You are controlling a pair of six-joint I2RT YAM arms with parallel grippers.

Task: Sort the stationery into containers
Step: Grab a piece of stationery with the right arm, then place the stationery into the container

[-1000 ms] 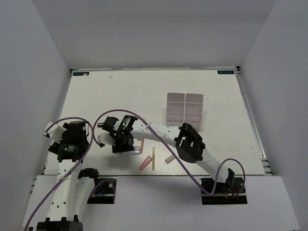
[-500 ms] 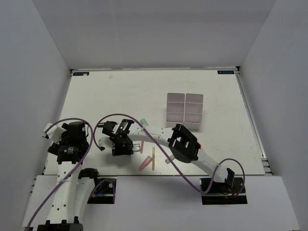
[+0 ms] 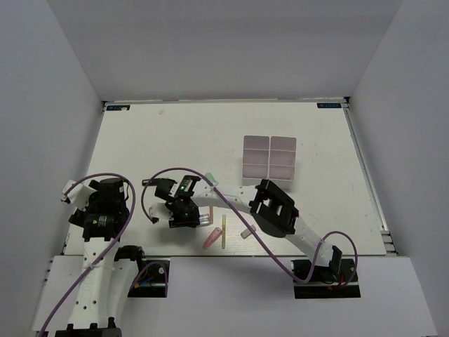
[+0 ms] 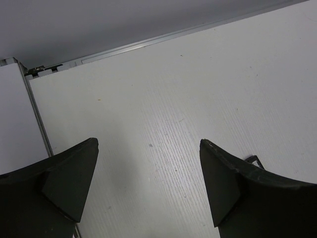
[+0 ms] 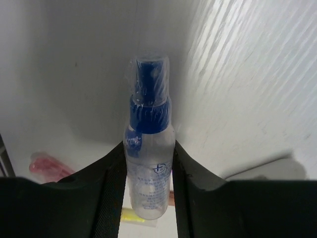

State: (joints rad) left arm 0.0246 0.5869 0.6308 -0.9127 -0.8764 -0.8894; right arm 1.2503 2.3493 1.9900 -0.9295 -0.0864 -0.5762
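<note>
My right gripper (image 5: pixel 147 148) is shut on the clear blue-capped tube (image 5: pixel 148 183), cap pointing away from the wrist, low over the table. In the top view this gripper (image 3: pixel 184 215) is left of centre near the front. A pink marker (image 3: pixel 212 241), a thin yellow stick (image 3: pixel 224 232) and a tan eraser (image 3: pixel 247 232) lie just right of it. A green marker tip (image 3: pixel 209 175) shows behind the arm. The white bins (image 3: pixel 269 163) stand at centre right. My left gripper (image 4: pixel 148 146) is open and empty over bare table.
The right arm (image 3: pixel 273 207) stretches across the front of the table over the loose items. The table's metal edge (image 4: pixel 148 42) and side wall are near the left gripper. A purple cable (image 3: pixel 161 172) loops above the right wrist.
My right gripper has shifted slightly toward the near edge and a little right. The left arm has hardly moved.
</note>
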